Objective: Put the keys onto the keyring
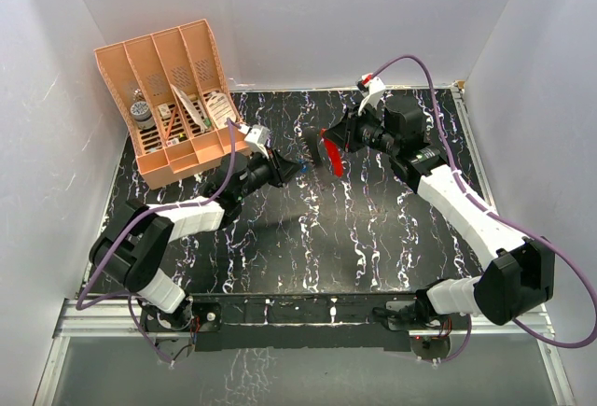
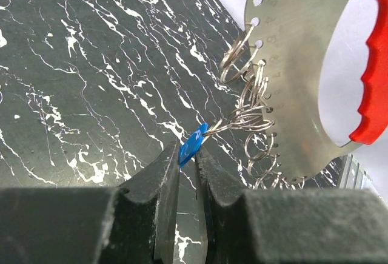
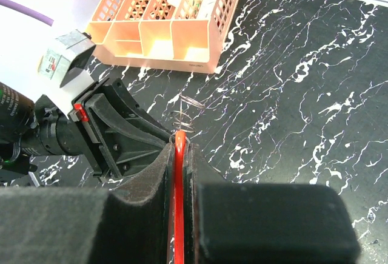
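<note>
Both arms rise from the near edge of the dark marbled table (image 1: 308, 238), elbows out toward its left and right edges. They reach in to meet over the far half, well apart from the white walls (image 1: 37, 98) that close the left, right and far sides.

The left claw (image 1: 294, 171) points right, near the front corner of the orange organizer (image 1: 177, 98). Its jaws stand a thin slit apart with the blue head of the key (image 2: 193, 144) at their mouth; whether they pinch it cannot be told. The key's blade is hard to make out among the small split rings (image 2: 251, 115) hanging from the keyring (image 1: 332, 156).

The right claw (image 1: 342, 143) points left, clamped tight on the keyring's red side, with the pale plate turned toward the left claw. The left wrist view cuts the keyring off at its top and right edges.
</note>
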`<state>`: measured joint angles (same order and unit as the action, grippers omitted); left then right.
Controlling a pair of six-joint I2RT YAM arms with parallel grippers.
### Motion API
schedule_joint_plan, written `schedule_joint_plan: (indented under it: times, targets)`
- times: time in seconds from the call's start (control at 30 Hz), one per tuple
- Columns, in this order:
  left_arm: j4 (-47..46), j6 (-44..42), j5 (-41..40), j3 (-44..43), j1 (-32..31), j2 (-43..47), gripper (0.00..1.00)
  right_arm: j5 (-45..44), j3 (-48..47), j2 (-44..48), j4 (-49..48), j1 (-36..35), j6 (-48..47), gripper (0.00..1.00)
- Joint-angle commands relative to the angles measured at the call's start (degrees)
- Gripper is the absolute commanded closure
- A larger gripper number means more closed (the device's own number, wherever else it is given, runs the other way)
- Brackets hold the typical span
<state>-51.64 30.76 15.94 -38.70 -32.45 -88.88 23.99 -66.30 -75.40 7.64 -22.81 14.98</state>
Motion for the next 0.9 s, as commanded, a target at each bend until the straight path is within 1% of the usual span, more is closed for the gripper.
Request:
schedule_joint_plan:
  times: [0.0, 0.2, 0.43, 0.87]
  targets:
    - [-2.58, 0.18, 0.67, -0.60, 0.35, -0.49, 0.85, 0.92, -4.27, 1.61, -4.12, 0.22, -0.47, 1.00]
    - [-6.28, 0.91, 2.26, 0.10, 0.28, -0.36, 0.83, 1.36, -4.14, 1.47, -4.10, 0.22, -0.44, 1.00]
    - [-9.86, 0.02, 3.61, 1.20, 0.34, 0.52, 0.77, 1.75, -4.34, 1.30, -3.42, 0.13, -0.84, 1.00]
    - [-17.06, 0.17, 6.09, 2.16, 0.11, -0.92, 0.76, 2.72, -3.96, 1.19, -3.50, 0.14, -0.77, 1.00]
